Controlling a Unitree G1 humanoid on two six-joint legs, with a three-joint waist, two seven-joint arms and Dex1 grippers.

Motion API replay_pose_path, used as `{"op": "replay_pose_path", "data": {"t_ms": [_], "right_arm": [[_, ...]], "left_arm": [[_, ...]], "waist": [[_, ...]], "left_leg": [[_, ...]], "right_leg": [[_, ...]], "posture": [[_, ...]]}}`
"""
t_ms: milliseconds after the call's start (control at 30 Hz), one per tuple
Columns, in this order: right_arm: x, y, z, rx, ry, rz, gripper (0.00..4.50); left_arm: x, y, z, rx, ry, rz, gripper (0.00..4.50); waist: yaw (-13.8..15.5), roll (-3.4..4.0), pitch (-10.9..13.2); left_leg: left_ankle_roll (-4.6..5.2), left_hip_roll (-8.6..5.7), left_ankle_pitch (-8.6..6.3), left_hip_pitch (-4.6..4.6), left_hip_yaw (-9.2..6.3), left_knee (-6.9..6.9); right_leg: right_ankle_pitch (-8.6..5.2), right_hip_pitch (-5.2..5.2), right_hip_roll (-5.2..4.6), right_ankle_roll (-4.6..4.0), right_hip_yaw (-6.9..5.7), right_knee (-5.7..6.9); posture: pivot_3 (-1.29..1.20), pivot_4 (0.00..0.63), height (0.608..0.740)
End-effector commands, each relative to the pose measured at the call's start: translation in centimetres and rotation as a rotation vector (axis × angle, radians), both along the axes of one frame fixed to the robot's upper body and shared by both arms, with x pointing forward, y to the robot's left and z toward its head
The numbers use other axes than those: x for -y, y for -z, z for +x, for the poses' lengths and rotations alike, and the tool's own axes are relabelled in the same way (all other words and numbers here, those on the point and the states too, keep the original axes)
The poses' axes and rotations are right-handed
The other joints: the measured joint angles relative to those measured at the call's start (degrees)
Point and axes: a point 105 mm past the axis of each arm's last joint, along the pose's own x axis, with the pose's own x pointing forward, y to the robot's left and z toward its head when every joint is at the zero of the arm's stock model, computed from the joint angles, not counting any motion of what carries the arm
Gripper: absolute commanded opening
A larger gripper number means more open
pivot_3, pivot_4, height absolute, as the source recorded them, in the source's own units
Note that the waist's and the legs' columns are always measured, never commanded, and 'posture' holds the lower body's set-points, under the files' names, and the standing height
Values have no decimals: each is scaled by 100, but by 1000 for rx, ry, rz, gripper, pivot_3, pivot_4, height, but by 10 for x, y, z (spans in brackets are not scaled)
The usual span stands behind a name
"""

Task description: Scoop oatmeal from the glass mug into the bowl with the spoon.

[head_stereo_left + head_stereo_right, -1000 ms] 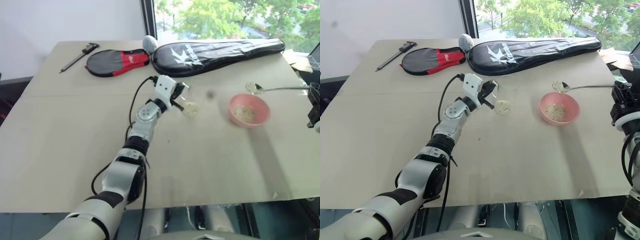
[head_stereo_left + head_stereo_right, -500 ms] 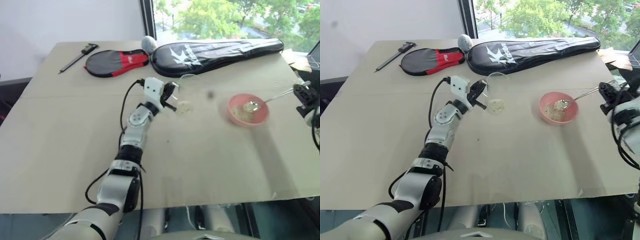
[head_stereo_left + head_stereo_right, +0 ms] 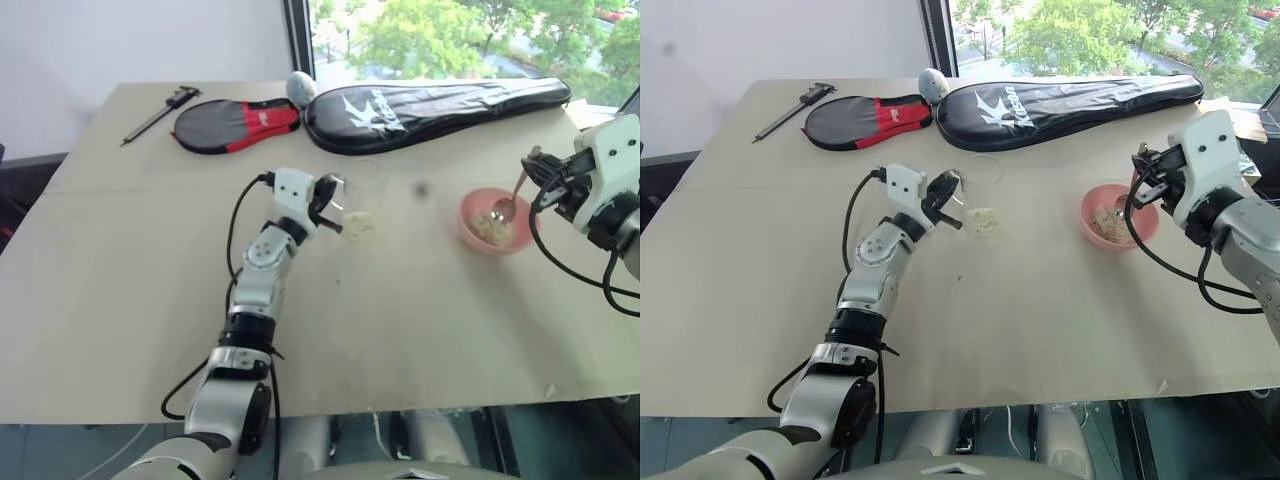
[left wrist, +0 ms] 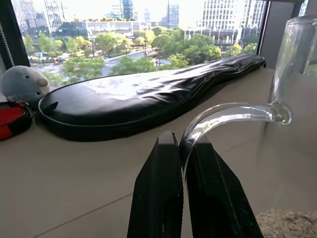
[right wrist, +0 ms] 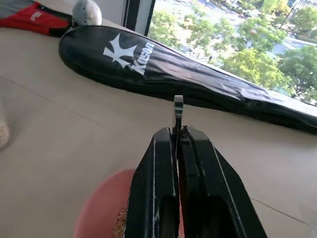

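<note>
My left gripper [image 3: 325, 200] is shut on the curved handle [image 4: 228, 116] of the glass mug [image 3: 358, 203], which sits near the middle of the table. Pale oatmeal [image 3: 358, 224] lies in the mug's bottom. To the right sits the pink bowl [image 3: 470, 215] with oatmeal in it. My right gripper [image 3: 535, 172] hangs just beyond the bowl's right rim, shut on the thin handle of the silver spoon [image 3: 512, 192]. The spoon stands steeply, its small head down inside the bowl. In the right wrist view the handle's end [image 5: 178, 105] pokes out above the closed fingers [image 5: 156, 163].
A long black racket cover [image 3: 440, 100] lies along the table's far edge, with a red-and-black paddle case [image 3: 235, 122] and a grey ball [image 3: 300, 87] next to it. A black caliper tool [image 3: 158, 110] rests at the far left corner. The table's right edge is close behind the right gripper.
The right gripper swung left towards the bowl and rolled over, so the spoon went from level above the rim to steep with its head in the bowl. The left gripper drew the mug left.
</note>
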Motion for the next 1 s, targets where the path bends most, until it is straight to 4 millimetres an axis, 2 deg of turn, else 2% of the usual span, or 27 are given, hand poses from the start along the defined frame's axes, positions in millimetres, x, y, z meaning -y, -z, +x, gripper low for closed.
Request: {"op": "replay_pose_path", "data": {"t_ms": [33,200,333,567,700,967,1000], "right_arm": [[12,-44,-1,128,37,209,0],[-14,-78,-4,147,-106,617,0],[-48,-80,-10,62,-252,808,0],[-82,-55,-7,-76,-294,804,0],[-94,-28,-5,-163,-284,677,0],[-106,-21,-7,-189,-326,620,0],[-106,-22,-7,-183,-327,622,682]], "left_arm": [[4,-17,-6,66,13,-12,48],[13,-9,-10,52,30,-4,48],[20,-3,-13,36,41,-13,48],[28,-1,-15,37,76,-20,48],[35,-1,-17,45,96,-13,48],[37,2,-18,45,93,-15,48],[37,2,-19,45,93,-15,0]], "waist": [[-9,0,0],[-25,2,-2],[-13,2,-2],[-17,2,-3],[-15,3,-3],[-18,3,-3],[-18,3,-3]], "left_leg": [[0,0,0,0,0,2],[-3,4,1,5,1,2],[-3,4,1,3,1,2],[-2,1,1,1,2,2],[-1,1,1,1,1,2],[-1,0,1,-1,0,1],[-1,0,1,-1,0,1]], "right_leg": [[0,0,0,1,0,1],[1,0,4,1,3,9],[1,-1,2,1,3,7],[1,-1,-1,1,2,7],[1,-1,1,1,2,7],[1,-1,1,1,1,5],[1,-1,1,1,1,5]], "posture": [[0,150,740],[0,150,740],[0,150,740],[0,150,740],[0,150,740],[0,150,740],[0,150,740]]}}
